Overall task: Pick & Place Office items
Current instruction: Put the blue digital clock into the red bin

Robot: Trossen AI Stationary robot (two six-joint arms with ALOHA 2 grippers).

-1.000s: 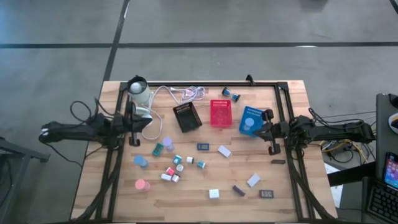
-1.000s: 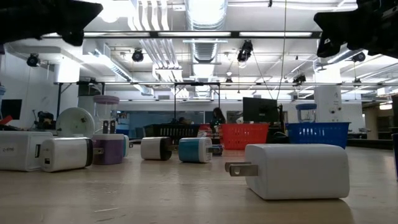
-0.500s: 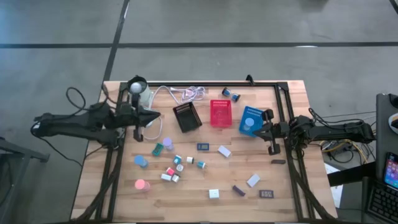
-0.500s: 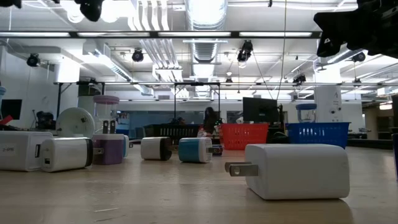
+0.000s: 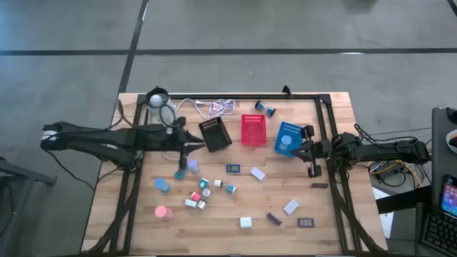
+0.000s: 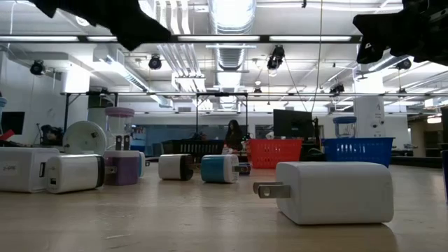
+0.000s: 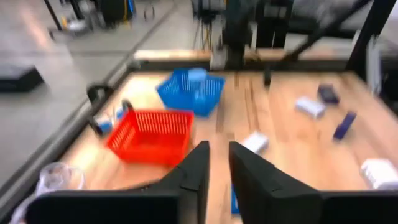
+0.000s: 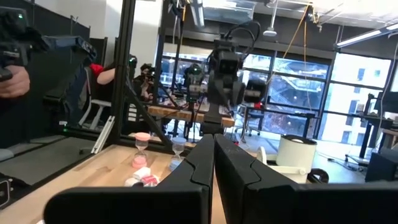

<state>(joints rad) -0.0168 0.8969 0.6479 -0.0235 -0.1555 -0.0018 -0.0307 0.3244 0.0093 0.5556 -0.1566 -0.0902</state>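
1. Wooden table [image 5: 235, 239] held the office items [image 5: 203, 183], scattered just beside the red tray [image 5: 253, 129].
2. They looked light, hard and smooth; pinch their flat sides.
3. Left hand [image 5: 194, 146] hovered near the red tray, fingers slightly apart, empty.
4. Right hand [image 5: 300, 148] waited shut beyond it.

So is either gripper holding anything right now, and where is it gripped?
Nothing is held. The left gripper is slightly open and empty; the right gripper is shut on nothing.

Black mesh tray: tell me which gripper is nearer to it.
Left. The left gripper hangs just beside the black mesh tray, on the side away from the red tray. The right gripper waits beyond the blue tray, farther off.
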